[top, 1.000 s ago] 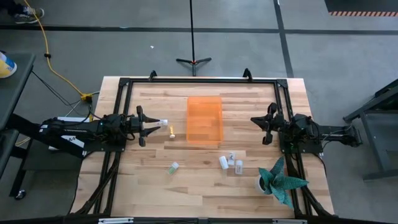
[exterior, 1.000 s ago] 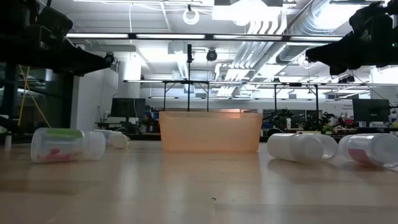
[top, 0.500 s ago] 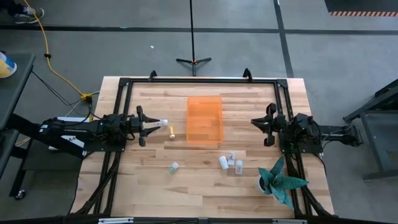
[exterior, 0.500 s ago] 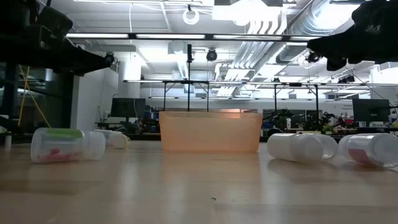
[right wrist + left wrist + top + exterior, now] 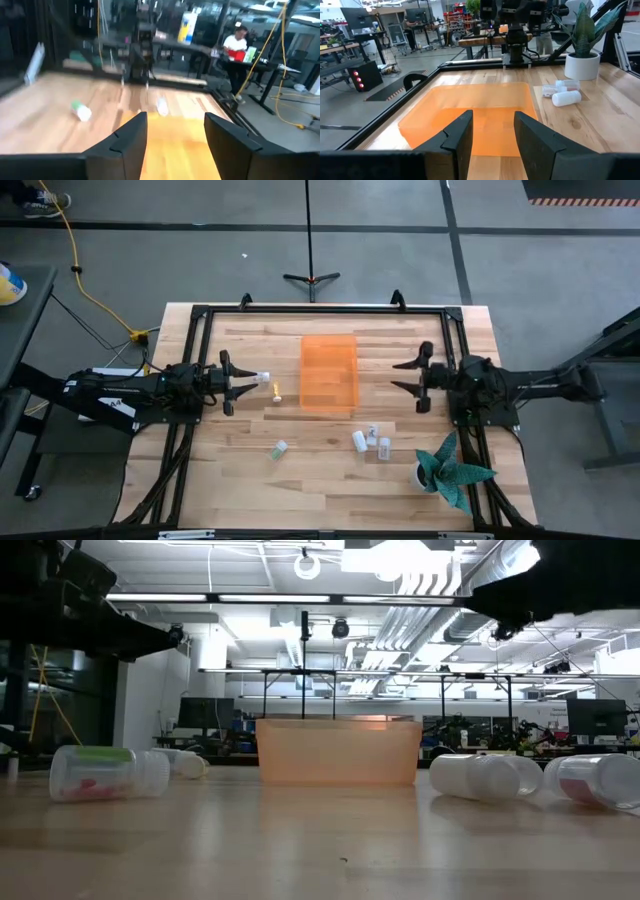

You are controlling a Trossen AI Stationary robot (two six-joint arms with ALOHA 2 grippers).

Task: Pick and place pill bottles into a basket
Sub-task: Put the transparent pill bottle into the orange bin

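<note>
The basket [image 5: 329, 373] is a translucent orange tray at the table's middle. Pill bottles lie on their sides on the wood: a white one [image 5: 262, 378] and an amber one [image 5: 276, 391] left of the basket, a green-labelled one [image 5: 279, 448] nearer the front, and three white ones [image 5: 370, 442] at the front right. My left gripper [image 5: 246, 385] hangs open above the table beside the white bottle, with nothing between its fingers [image 5: 492, 120]. My right gripper [image 5: 400, 376] stands open right of the basket, above the table, also with nothing between its fingers [image 5: 175, 120].
A teal plant in a white pot [image 5: 450, 470] stands at the front right corner, close to the three white bottles. A black frame [image 5: 300, 310] runs round the table's edges. Bare wood lies in front of the basket.
My right gripper has moved toward the basket and has opened its fingers wide. The left arm and all the bottles have stayed where they were.
</note>
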